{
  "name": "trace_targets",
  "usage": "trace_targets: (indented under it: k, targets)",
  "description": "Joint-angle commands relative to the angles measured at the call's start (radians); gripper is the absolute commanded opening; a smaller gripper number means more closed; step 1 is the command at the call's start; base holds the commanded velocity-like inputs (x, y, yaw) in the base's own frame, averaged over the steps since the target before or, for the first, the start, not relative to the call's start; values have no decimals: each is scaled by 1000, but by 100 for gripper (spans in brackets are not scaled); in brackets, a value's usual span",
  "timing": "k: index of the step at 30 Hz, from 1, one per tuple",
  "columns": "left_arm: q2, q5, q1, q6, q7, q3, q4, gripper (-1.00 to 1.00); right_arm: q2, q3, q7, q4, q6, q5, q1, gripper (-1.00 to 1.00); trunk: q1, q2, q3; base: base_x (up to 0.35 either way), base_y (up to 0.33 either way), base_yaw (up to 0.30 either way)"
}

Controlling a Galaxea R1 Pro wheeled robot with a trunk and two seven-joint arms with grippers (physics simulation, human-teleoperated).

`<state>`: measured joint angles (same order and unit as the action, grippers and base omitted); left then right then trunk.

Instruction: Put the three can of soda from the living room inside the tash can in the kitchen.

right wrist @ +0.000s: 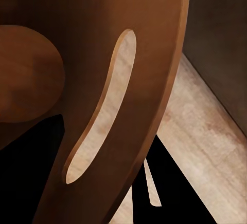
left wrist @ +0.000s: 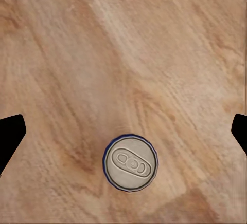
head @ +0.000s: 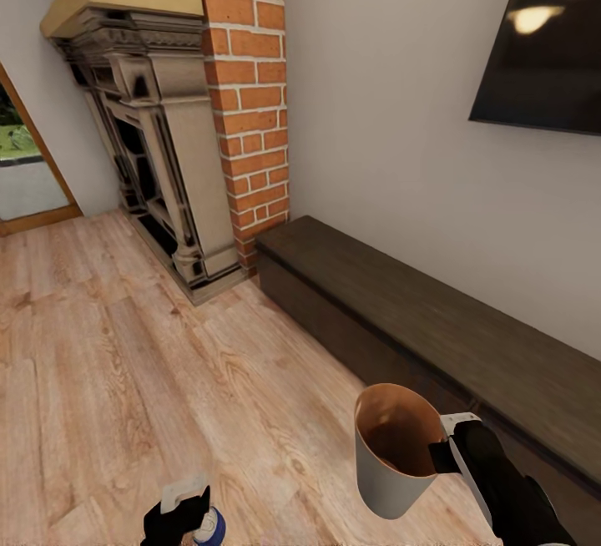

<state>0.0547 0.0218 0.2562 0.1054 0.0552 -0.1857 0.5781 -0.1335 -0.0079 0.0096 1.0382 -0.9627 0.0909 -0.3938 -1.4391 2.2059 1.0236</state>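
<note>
A blue can of soda (left wrist: 130, 162) stands upright on the wood floor, its silvery top facing the left wrist camera. My left gripper (left wrist: 123, 131) hangs over it, open, with the fingers wide apart and clear of the can. In the head view that gripper (head: 179, 517) is at the bottom edge, and the can (head: 210, 527) peeks out beside it. My right gripper (head: 446, 450) is shut on the rim of the trash can (head: 392, 446), held tilted off the floor; its brown inside (right wrist: 154, 54) faces the right wrist camera. The two orange cans are out of view.
A long dark wood bench (head: 434, 321) runs along the wall at the right, under a wall TV (head: 551, 37). The red brick fireplace (head: 250, 95) with a carved surround stands ahead. A glass garden door (head: 21, 170) is at the far left. Wood floor (head: 125, 362) spreads between.
</note>
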Motion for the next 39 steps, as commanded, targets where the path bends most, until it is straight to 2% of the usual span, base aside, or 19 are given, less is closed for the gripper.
trace_targets:
  k: [1, 6, 11, 22, 30, 39]
  targets:
    - [0, -1, 17, -2, 0, 0, -4, 100, 0, 0, 7, 0, 1, -9, 0, -100, 0, 0, 2, 0, 0, 0]
    - [-1, -3, 88, -34, 0, 0, -40, 100, 0, 0, 7, 0, 1, -8, 0, -100, 0, 0, 10, 0, 0, 0]
    - [-2, -3, 105, -41, 1, -1, -47, 100, 0, 0, 7, 0, 1, -9, 0, -100, 0, 0, 18, 0, 0, 0]
    - [-3, -3, 110, -41, 2, -2, -56, 100, 0, 0, 7, 0, 1, -8, 0, -100, 0, 0, 35, 0, 0, 0]
    - [-19, -3, 110, -38, 2, -3, -88, 100, 0, 0, 7, 0, 1, -8, 0, -100, 0, 0, 48, 0, 0, 0]
    - [-22, -2, 110, -36, 2, -3, -89, 100, 0, 0, 7, 0, 1, -8, 0, -100, 0, 0, 63, 0, 0, 0]
